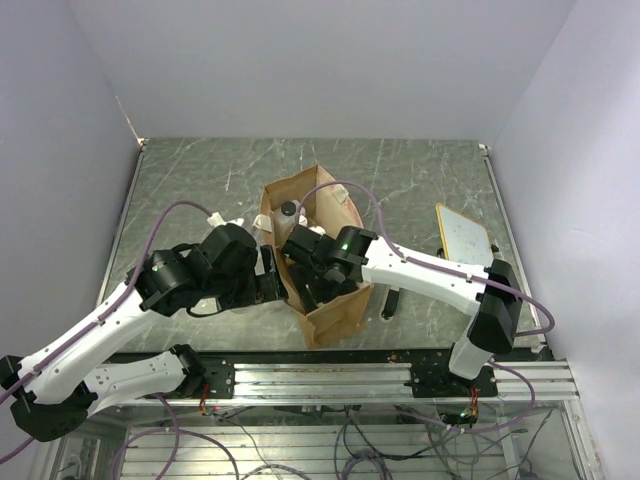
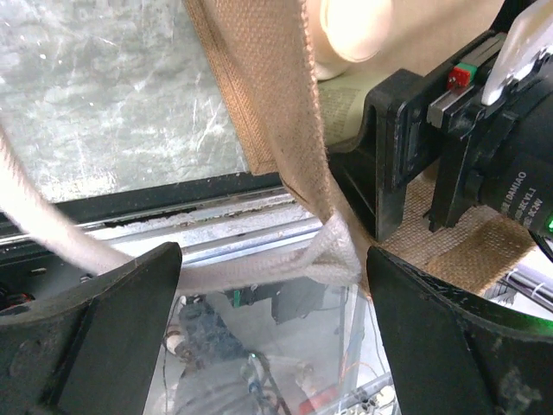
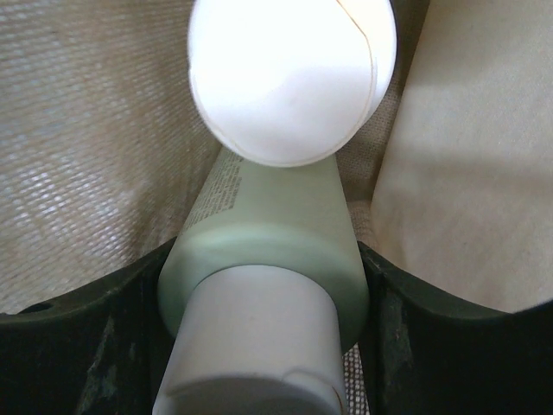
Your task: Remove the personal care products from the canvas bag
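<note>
The tan canvas bag (image 1: 335,300) stands at the table's middle. My right gripper (image 1: 308,272) reaches down into it. In the right wrist view it (image 3: 263,285) is shut on a pale green bottle with a white cap (image 3: 268,251), its fingers pressed to both sides. A white round bottle end (image 3: 289,78) and a cream bottle (image 3: 467,173) lie beside it in the bag. A black-capped bottle (image 1: 289,212) shows at the bag's far end. My left gripper (image 2: 275,337) is open at the bag's left rim. The cream strap handle (image 2: 259,272) lies between its fingers.
A white wood-framed board (image 1: 463,232) lies at the right. A black thing (image 1: 391,303) lies just right of the bag. Small pale things (image 1: 222,219) lie left of the bag, partly hidden by my left arm. The metal rail (image 1: 400,360) runs along the near edge.
</note>
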`<state>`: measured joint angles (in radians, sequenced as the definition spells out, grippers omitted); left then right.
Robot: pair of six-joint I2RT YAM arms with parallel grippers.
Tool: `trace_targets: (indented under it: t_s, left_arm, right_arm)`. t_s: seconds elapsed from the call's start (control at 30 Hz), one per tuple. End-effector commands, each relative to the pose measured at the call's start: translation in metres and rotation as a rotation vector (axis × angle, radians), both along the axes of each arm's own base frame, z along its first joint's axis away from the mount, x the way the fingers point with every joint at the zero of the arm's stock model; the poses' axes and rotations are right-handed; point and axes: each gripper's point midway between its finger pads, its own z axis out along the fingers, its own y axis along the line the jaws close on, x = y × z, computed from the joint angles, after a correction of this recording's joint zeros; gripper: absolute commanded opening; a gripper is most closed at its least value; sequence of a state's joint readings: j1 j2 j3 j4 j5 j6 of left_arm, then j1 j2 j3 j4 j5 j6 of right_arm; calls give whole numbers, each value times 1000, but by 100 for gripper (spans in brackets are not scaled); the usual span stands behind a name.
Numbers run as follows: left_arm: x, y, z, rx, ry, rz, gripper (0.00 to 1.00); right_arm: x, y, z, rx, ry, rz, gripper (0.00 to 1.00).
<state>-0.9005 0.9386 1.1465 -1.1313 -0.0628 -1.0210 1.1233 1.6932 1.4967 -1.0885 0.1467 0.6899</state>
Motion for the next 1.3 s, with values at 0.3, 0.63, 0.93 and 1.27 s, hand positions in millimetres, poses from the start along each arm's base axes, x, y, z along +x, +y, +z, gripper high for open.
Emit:
trace_targets:
  t_s: [0.3,0.63,0.93,1.27]
  left_arm:
    - [18,6,41,-54,-138,77,99]
    - [19,12,47,-34,-159,79,99]
    - [25,16,61,-31,-201,102,99]
    - [39,16,77,-24,-269,125,99]
  right_arm:
    - [10,20,74,316,11,-43,0]
    - [40,6,123,518,61,-129,0]
    - [69,-4,156,684,102,-172,0]
    - [100,-16,227,899,58,-199,0]
